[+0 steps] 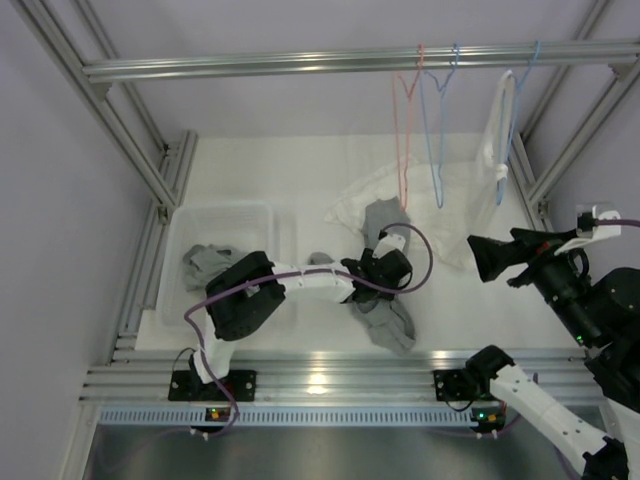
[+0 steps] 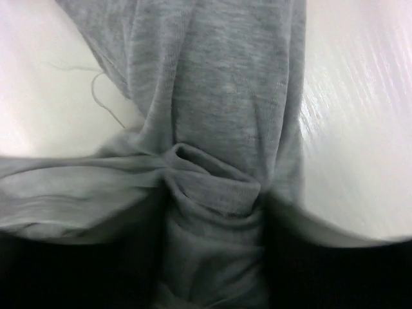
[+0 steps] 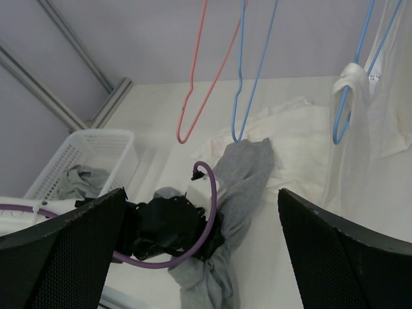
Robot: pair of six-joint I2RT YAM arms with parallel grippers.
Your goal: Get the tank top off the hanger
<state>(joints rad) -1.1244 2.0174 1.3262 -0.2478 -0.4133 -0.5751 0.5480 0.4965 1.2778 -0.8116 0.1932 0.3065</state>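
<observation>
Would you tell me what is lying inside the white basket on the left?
A crumpled grey garment lies in the white basket; the left arm covers its near corner, hiding anything there.

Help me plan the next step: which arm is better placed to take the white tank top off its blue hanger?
Right. The right gripper is open and raised beside the white tank top on the blue hanger. The left gripper is down at the table, closing on the gray tank top.
</observation>
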